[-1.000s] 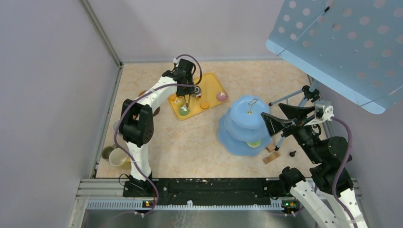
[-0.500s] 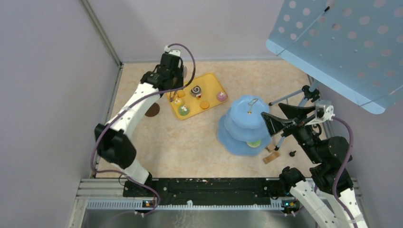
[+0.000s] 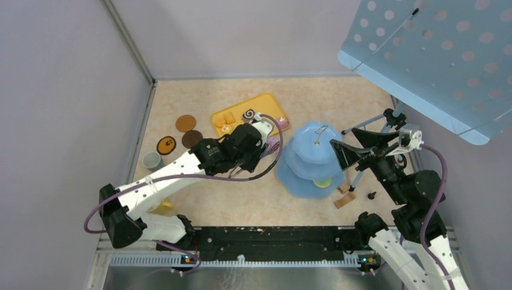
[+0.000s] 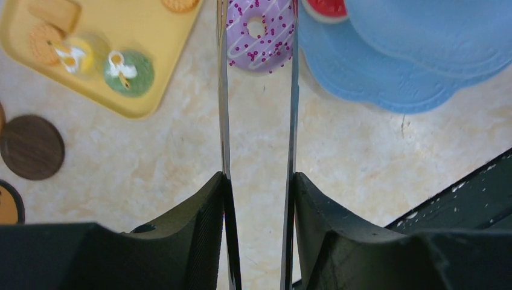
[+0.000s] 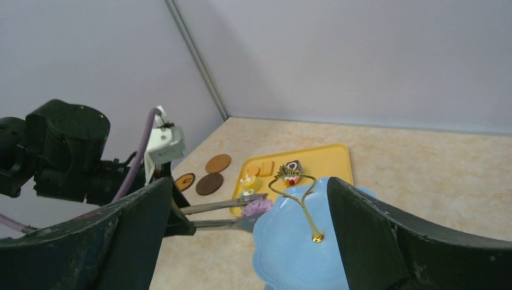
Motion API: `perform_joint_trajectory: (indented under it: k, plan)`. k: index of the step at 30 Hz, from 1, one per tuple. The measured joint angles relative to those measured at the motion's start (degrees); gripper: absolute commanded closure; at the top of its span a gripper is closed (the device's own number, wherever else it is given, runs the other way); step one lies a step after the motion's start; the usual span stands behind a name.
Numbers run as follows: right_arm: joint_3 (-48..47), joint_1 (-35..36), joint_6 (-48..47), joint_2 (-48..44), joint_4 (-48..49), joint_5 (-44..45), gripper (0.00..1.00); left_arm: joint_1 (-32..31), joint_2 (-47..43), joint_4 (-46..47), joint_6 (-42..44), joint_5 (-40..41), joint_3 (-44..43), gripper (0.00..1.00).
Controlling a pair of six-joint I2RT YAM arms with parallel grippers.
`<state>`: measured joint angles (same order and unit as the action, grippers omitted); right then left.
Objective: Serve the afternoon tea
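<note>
Three coasters (image 3: pixel 185 122): far left on the desk (image 3: pixel 241 193), near the grey mug (image 3: pixel 151 160).
Yellow tray (image 3: pixel 270 106): cupcakes (image 4: pixel 128 71) and biscuits (image 3: pixel 227 118) sitting on it.
Left fingers (image 4: pixel 217 193): squeezed tight on the metal tongs (image 4: pixel 221 90).
Purple donut (image 4: pixel 259 33): pinched in the tong tips, right beside the bottom tier of the blue stand (image 3: pixel 302 169).
Right fingers (image 3: pixel 347 156): spread wide, up by the stand's top.

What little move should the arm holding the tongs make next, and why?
Probably the left gripper should ease its tongs slightly toward the pale-blue stand: the purple donut between the tong tips hangs beside the bottom tier's edge, not yet over it, so releasing now would likely miss.
</note>
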<state>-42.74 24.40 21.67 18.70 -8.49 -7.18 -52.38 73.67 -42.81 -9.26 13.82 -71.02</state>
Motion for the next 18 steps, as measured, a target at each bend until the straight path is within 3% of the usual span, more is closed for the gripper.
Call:
perform_joint_trajectory:
  k: [7,13,18]
  plan:
    - [0.0,0.0,0.09,0.33,-0.11,0.24,0.02,-5.05,0.09,-3.43,-6.14,0.87,6.49,0.68]
    - [0.0,0.0,0.74,0.33,-0.07,0.42,0.02,-16.24,-1.18,1.07,-7.28,0.83,11.89,0.68]
    - [0.0,0.0,1.14,0.31,-0.07,0.42,0.02,-19.56,-2.62,7.39,-7.39,0.96,15.17,0.67]
